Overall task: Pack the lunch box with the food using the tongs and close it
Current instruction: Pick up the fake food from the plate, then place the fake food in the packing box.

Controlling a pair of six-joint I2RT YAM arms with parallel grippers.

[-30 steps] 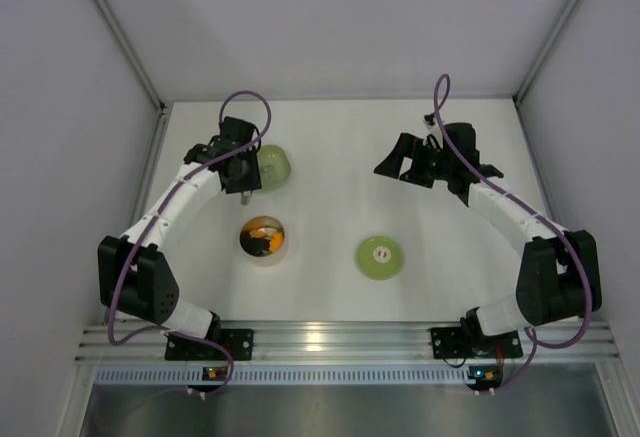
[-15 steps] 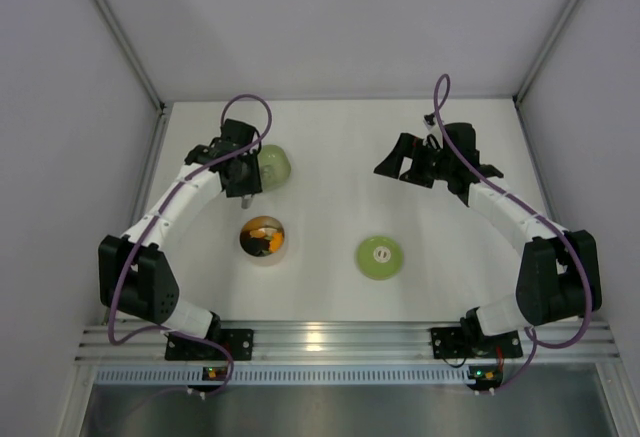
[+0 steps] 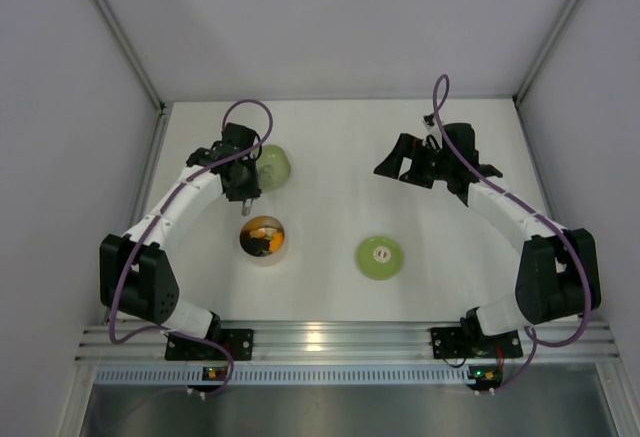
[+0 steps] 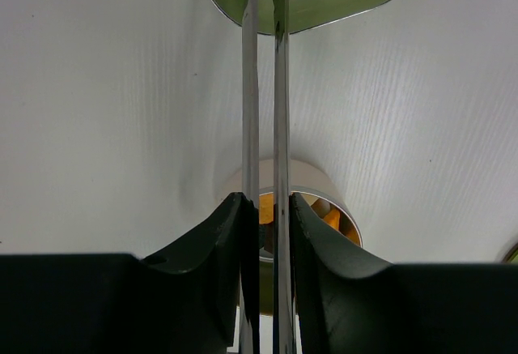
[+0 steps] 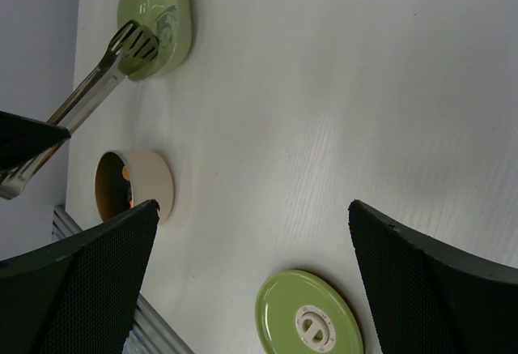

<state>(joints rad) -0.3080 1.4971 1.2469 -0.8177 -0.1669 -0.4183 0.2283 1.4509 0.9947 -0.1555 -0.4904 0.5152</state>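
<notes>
— The left gripper (image 4: 265,208) is clamped on the tongs (image 4: 281,111), squeezing their arms nearly together.
— Their tips are over the pale green dish (image 3: 275,167); whether they touch it is hard to tell.
— The lunch box (image 5: 154,180) stands near the dish, with orange and dark food (image 3: 262,231) inside. Its green lid (image 3: 380,257) lies well apart.
— The right gripper (image 5: 252,208) hovers, jaws spread wide.

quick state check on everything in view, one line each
lunch box: open, lid off, food inside
food: in the lunch box
lid: flat on the table, apart from the box
tongs: held, arms squeezed nearly together, tips over the green dish
green dish: no food visible in it
left end effector: shut on the tongs
right end effector: open, empty
</notes>
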